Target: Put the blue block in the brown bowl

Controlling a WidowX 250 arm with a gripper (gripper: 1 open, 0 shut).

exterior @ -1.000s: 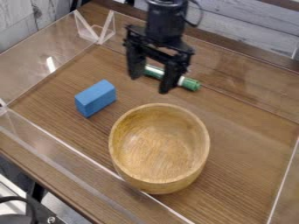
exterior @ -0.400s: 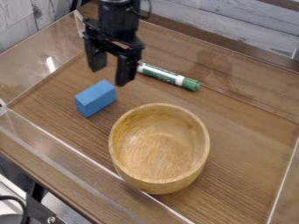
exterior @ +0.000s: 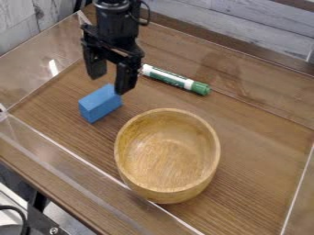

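Wooden tabletop (exterior: 245, 110), dark brown, ringed by a low clear plastic wall.

Brown bowl (exterior: 168, 154) sits right of centre toward the near side. Upright, round, thick rim, grain visible inside, nothing in it.

Black arm enters from the far left, reaching straight down. Wrist vertical, tool (exterior: 109, 78) pointing at the tabletop. Its two dark fingers stand wide apart and grip nothing. The tool hangs just above the far end of the blue block; contact cannot be told from this angle.

White-and-green marker pen (exterior: 174, 80) lies flat on the far side, running left to right, its white end near the tool, green end pointing right. Well apart from the bowl.

Blue block (exterior: 101, 103) rests flat on the tabletop, left of the bowl and clear of its rim, directly near-side of the tool.
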